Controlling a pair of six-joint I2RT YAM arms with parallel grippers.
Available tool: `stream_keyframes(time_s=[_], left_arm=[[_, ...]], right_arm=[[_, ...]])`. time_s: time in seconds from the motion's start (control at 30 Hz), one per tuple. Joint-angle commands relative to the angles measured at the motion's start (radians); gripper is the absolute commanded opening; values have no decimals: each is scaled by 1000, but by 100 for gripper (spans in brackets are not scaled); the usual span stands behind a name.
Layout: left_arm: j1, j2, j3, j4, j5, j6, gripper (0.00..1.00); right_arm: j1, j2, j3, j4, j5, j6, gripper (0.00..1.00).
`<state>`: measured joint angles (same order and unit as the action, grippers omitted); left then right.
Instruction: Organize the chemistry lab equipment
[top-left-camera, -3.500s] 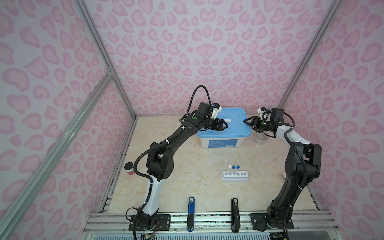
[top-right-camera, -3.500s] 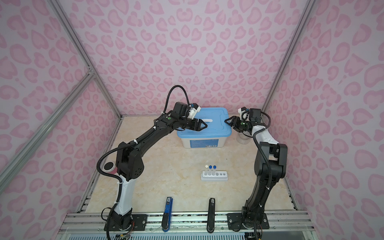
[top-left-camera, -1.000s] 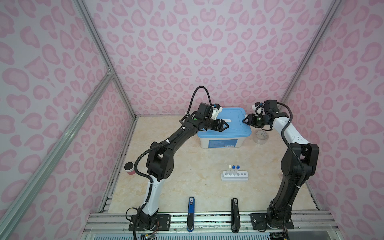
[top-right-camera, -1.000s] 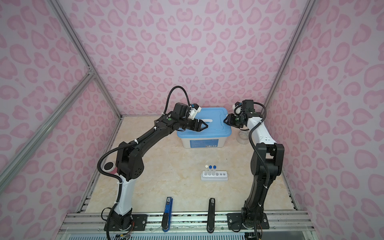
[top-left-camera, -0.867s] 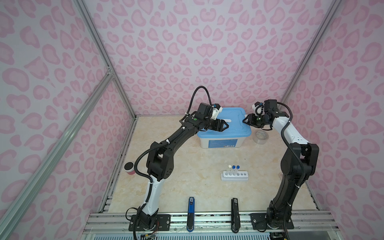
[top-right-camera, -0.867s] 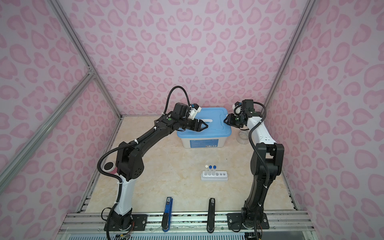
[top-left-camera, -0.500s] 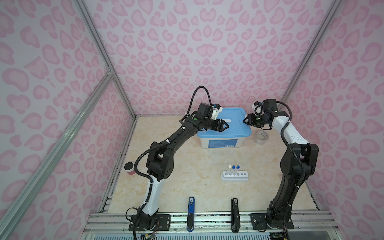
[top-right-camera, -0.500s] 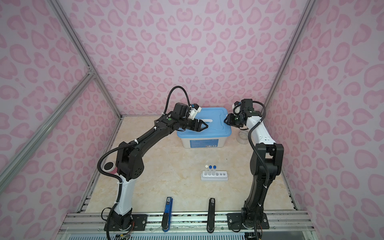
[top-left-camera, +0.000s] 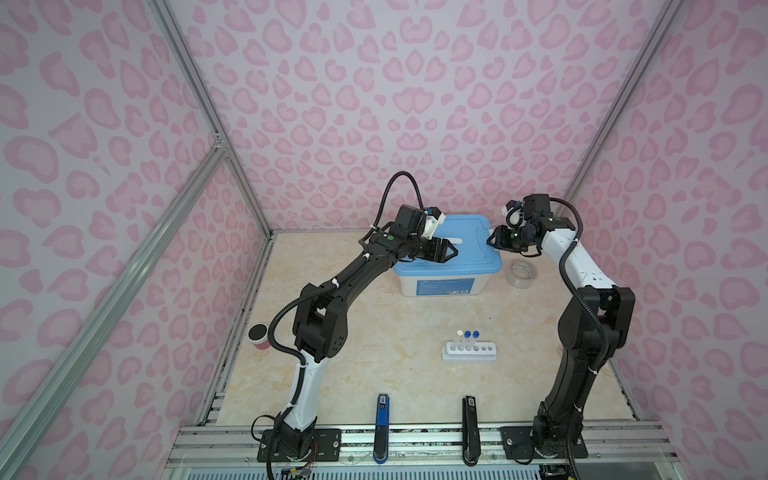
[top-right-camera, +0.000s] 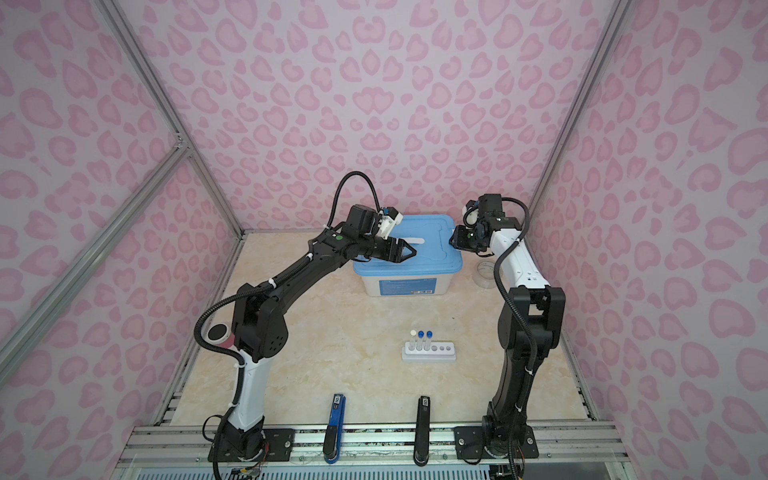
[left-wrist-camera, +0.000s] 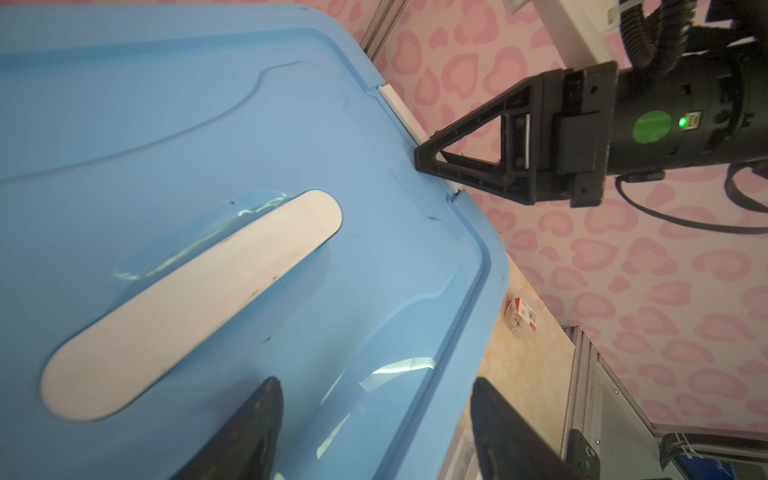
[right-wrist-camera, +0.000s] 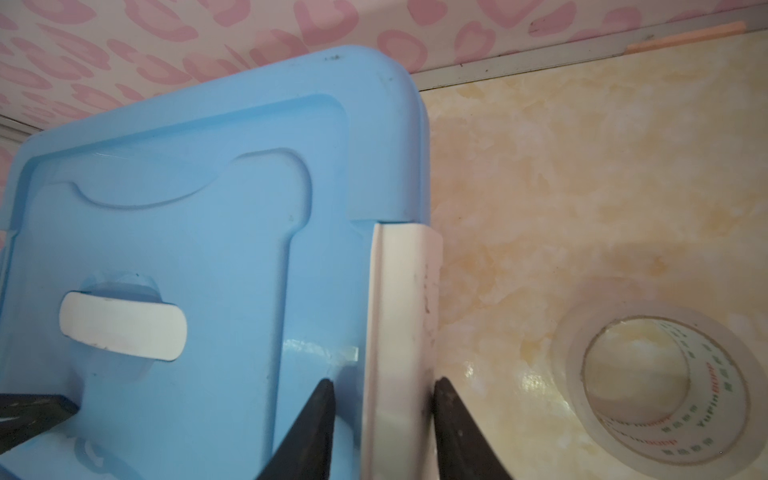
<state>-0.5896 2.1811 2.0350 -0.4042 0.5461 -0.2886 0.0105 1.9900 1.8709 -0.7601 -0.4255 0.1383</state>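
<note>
Right gripper (right-wrist-camera: 384, 380) has swung left to the blue box (top-left-camera: 440, 286), jaws straddling its white latch (right-wrist-camera: 399, 311) unclamped, likely to unclip it; my left gripper (left-wrist-camera: 374, 380) hovers open above the lid (top-left-camera: 469, 239), tube rack (top-left-camera: 469, 352) waits nearer.

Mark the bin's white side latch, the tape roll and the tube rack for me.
white latch (right-wrist-camera: 399, 332): right wrist view, middle of its flat face.
tape roll (right-wrist-camera: 719, 395): right wrist view, printed inner wall.
tube rack (top-left-camera: 482, 354): in a top view, white body below the empty holes.
</note>
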Motion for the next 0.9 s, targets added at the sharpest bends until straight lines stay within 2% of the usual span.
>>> stream_keyframes(time_s=[0.0, 0.5, 0.7, 0.87], left_arm=[[1, -25, 13, -5, 10, -3, 74], [1, -63, 45, 1, 31, -5, 76], [4, -112, 42, -26, 12, 21, 78], [9, -204, -23, -28, -27, 48, 78]], right_arm=[[11, 14, 20, -54, 15, -23, 38], [14, 24, 149, -117, 59, -27, 47], [53, 9, 181, -130, 95, -45, 48], [104, -15, 182, -119, 149, -51, 48]])
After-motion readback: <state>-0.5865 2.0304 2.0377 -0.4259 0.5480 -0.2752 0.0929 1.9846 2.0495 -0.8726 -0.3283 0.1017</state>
